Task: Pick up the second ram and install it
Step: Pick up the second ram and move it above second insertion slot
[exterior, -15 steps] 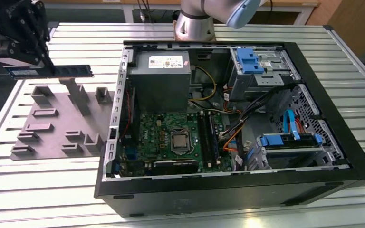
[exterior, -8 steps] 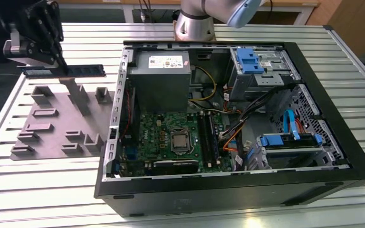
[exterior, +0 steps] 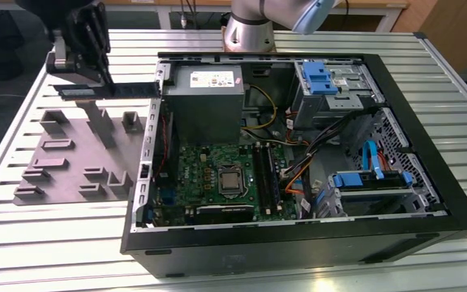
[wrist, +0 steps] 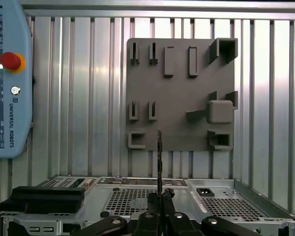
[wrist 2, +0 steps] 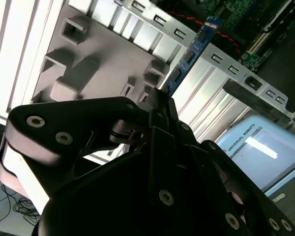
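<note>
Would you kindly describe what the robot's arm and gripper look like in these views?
The arm is built of rounded silver-grey metal segments, with a pale blue cap on one joint. The gripper is matte black, made of flat linkage bars pinned with round silver bolts and narrowing to slim tips. A pale grey mounting piece sits behind it.

- Robotics lab or workshop.
- Ribbed aluminium bench, arm's base at twelve o'clock in the exterior view.
- Opened computer case at centre, grey fixture tray at nine o'clock.
- Teach pendant with red button.
</note>
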`<state>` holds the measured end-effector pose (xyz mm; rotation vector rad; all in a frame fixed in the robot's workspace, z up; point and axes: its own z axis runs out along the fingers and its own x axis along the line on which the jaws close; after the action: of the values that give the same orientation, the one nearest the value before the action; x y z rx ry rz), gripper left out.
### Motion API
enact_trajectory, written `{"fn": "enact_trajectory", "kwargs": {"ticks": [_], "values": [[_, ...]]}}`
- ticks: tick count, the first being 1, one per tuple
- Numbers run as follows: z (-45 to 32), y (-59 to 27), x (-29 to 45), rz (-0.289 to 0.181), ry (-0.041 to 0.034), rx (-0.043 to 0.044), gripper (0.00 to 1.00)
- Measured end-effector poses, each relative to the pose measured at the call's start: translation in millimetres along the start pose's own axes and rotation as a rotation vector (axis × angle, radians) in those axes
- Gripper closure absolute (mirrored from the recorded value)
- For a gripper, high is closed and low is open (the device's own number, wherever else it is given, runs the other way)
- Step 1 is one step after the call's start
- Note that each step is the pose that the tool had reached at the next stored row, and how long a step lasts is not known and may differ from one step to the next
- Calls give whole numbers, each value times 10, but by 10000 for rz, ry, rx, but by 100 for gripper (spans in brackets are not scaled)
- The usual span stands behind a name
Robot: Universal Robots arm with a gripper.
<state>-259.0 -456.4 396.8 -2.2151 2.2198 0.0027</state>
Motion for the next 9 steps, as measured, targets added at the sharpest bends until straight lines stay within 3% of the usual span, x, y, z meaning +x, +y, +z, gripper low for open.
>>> {"fn": "enact_trajectory", "kwargs": {"ticks": [9], "values": [[1, -247, 0, -1, 0, -3, 86]]}}
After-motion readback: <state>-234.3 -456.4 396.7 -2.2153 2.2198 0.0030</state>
